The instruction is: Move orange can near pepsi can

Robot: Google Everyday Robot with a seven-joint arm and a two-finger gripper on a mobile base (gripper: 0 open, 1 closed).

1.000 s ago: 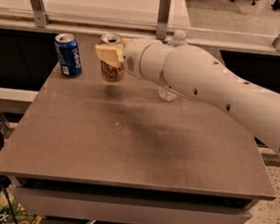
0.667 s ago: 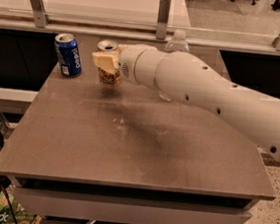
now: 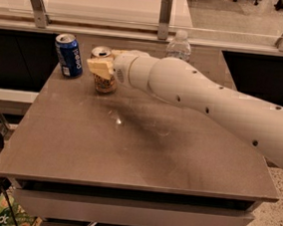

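Note:
The orange can (image 3: 105, 84) stands upright near the table's back left, its silver top showing above a tan finger. My gripper (image 3: 104, 64) comes in from the right on a thick white arm and is shut on the orange can, one finger pad (image 3: 99, 68) across its front. The can's base is at or just above the tabletop; I cannot tell which. The pepsi can (image 3: 69, 56) stands upright a short gap to the left of the orange can, apart from it.
A clear water bottle (image 3: 179, 45) stands at the back of the brown table (image 3: 128, 148), partly hidden behind my arm. A glass rail with metal posts (image 3: 165, 10) runs behind the table. The table's left edge lies close to the pepsi can.
My gripper has carried the orange can a little further left, and the gap to the pepsi can has narrowed. The pepsi can and the bottle have not moved.

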